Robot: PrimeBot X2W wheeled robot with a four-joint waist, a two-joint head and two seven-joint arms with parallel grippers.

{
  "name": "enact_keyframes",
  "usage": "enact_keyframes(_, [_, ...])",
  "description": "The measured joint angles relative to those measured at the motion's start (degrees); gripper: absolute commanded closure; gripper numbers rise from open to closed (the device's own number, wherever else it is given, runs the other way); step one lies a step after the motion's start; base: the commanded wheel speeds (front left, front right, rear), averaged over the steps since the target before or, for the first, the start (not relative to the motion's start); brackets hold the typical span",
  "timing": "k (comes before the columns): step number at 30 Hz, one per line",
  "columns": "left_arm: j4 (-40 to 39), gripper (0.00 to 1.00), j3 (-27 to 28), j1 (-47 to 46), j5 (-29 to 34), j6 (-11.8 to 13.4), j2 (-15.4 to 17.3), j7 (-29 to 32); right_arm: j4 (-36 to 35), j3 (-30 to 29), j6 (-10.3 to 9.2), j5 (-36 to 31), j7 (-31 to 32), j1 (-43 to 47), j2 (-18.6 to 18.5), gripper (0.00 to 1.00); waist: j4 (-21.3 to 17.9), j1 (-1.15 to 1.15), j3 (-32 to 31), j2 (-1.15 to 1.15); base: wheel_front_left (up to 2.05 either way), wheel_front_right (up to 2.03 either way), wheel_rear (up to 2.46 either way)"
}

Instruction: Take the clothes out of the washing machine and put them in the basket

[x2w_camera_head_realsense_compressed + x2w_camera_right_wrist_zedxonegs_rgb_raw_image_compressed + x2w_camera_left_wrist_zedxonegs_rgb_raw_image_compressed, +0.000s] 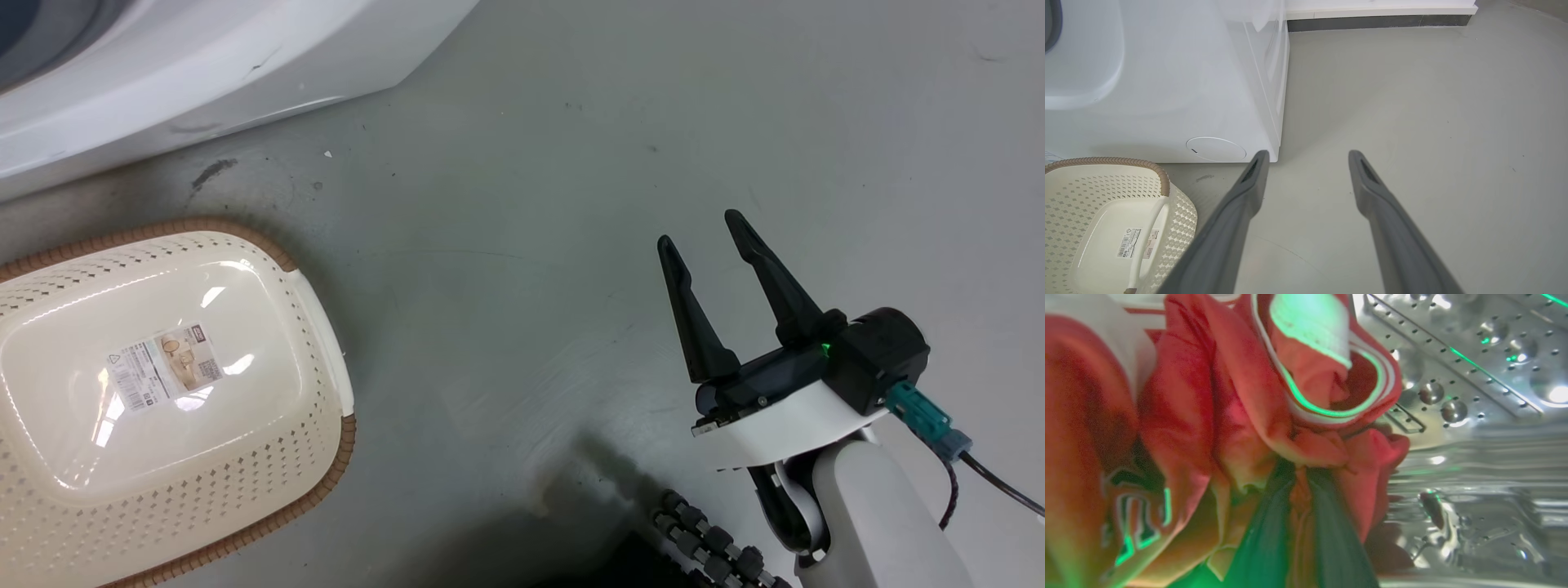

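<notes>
1. Inside the perforated steel drum (pixel 1474 355) of the large white front-loading washing machine (pixel 1167 81), the left pincer (pixel 1298 470) is clamped on a fold of the crumpled bright red basketball jersey (pixel 1208 396).
2. Right pincer (pixel 699 230) hangs over the grey floor (pixel 531 204), fingers apart.
3. Cream perforated plastic basket (pixel 269 457), brown-rimmed, stands on that floor near the machine.

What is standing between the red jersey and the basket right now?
Nothing visible. The left gripper pinches the red jersey inside the steel drum; the basket sits empty on the floor by the washing machine.
</notes>
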Motion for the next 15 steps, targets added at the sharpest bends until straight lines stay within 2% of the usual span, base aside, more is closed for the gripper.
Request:
enact_keyframes(9, [-7.48,1.0,0.68,6.25,0.64,5.03,0.55,-11.57,0.8,-0.22,0.0,0.14,-0.12,-1.01,0.01,0.0,0.43,0.0,-1.76,0.0,0.0,0.0,0.0])
enact_keyframes(15, [-10.71,1.0,2.0,10.87,0.19,6.62,-0.13,-24.68,1.6,-1.37,0.0,-0.04,-0.16,-1.27,0.02,0.0,1.13,0.0,-4.15,0.0,0.0,0.0,0.0])
